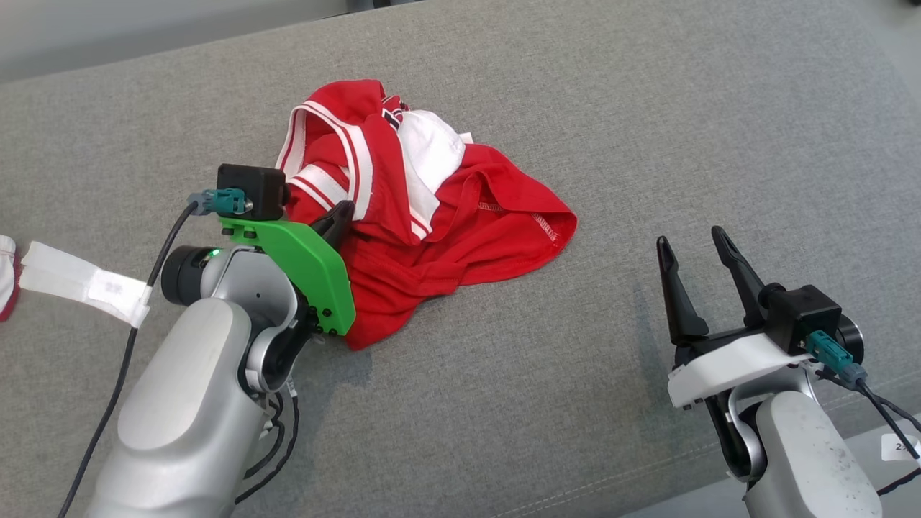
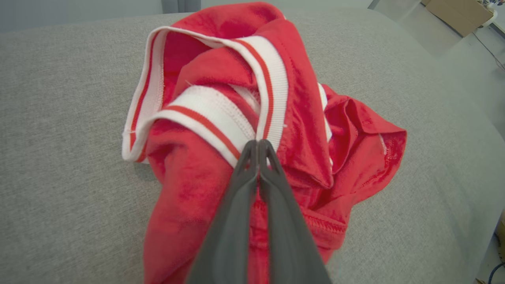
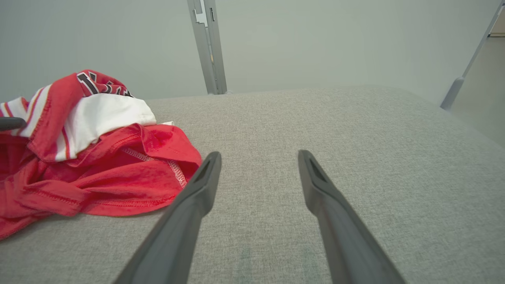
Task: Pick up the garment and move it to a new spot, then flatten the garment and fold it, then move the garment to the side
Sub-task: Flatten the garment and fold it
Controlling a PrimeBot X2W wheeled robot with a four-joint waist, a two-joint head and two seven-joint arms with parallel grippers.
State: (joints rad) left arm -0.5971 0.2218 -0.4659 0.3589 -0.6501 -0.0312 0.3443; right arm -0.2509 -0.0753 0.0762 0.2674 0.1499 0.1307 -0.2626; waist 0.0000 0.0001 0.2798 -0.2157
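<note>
Working from the near edge outward in the head view, I have the right gripper (image 1: 691, 237) at about 4 o'clock from the garment (image 1: 460, 223), well apart from it. Its 2 fingers are spread wide with nothing between them, hovering over bare grey cushion (image 1: 647, 129). At 8 o'clock, the left gripper (image 1: 338, 216) reaches into the near-left side of the pile. In the left wrist view its fingertips (image 2: 258, 144) are pressed together on the cloth right at the white striped band (image 2: 213, 118), so I read it as clamped on the garment. The bite looks thin, maybe 1 layer at the band's edge.

The garment is a crumpled red heap in the middle of the cushion, with a white panel showing toward 12 o'clock.

My worry is the lift. With such a shallow pinch the band could slide out as the weight comes on, dropping the heap back. Hoisting from 1 point may also let the rest hang twisted, making flattening harder. Out at 9 o'clock a white strip (image 1: 79, 280) is attached to the left arm's cable, and a wide swing that way could drag it along.
</note>
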